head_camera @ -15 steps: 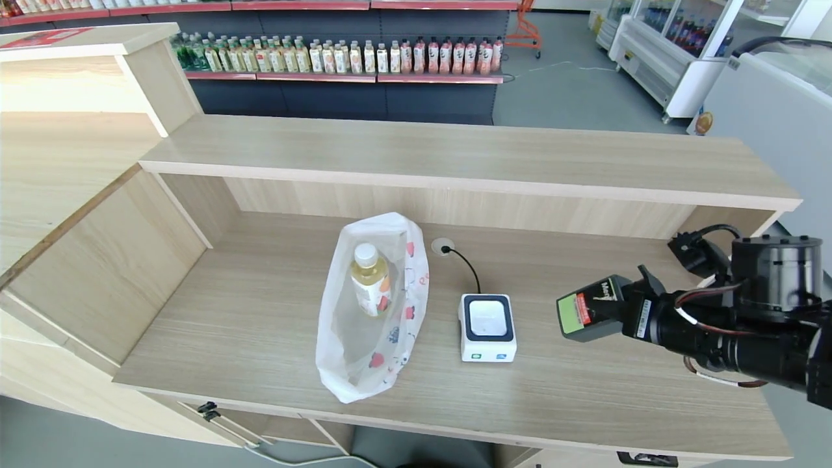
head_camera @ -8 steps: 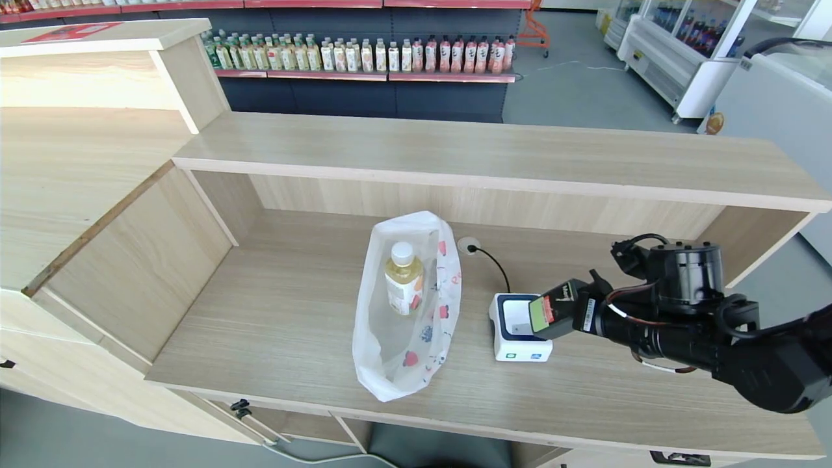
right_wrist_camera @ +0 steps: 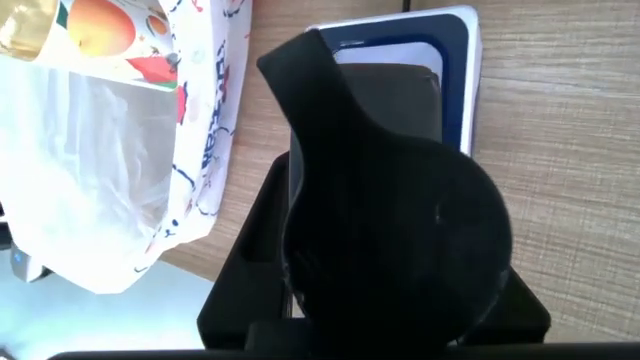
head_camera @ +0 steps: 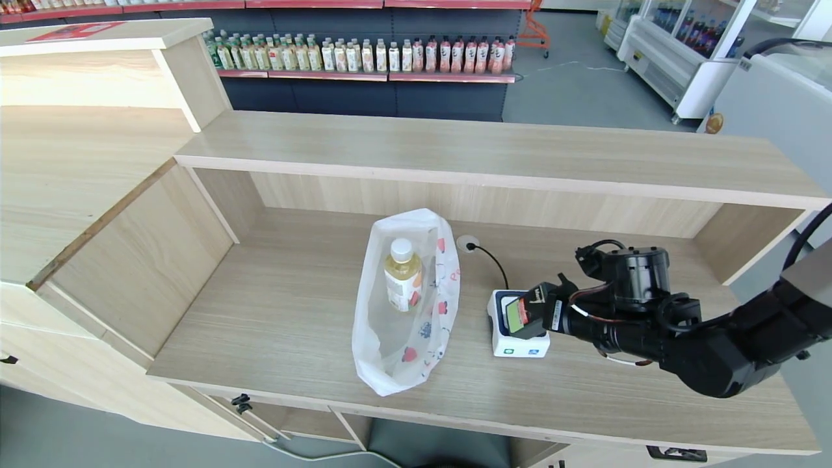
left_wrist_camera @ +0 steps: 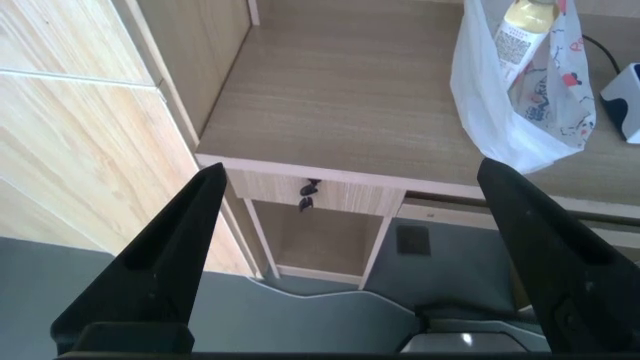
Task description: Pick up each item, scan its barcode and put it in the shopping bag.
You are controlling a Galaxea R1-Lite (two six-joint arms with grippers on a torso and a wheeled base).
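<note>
1. centre right of the head view: the right gripper [head_camera: 534, 305] is clamped on a small dark box [head_camera: 518, 313] with a green and red end.
2. the box sits just over the white scanner [head_camera: 517, 348] on the wooden counter [head_camera: 273, 312].
3. centre: the white shopping bag [head_camera: 377, 325] lies open, with a bottle [head_camera: 403, 279] inside.
4. the left gripper [left_wrist_camera: 350, 170] is spread wide and holds nothing, near the counter's front edge.

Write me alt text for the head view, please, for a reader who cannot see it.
The right gripper holds a small dark box over the white barcode scanner on a wooden checkout counter. Left of the scanner sits a translucent printed shopping bag with a drink bottle inside; stocked shelves stand behind.
</note>
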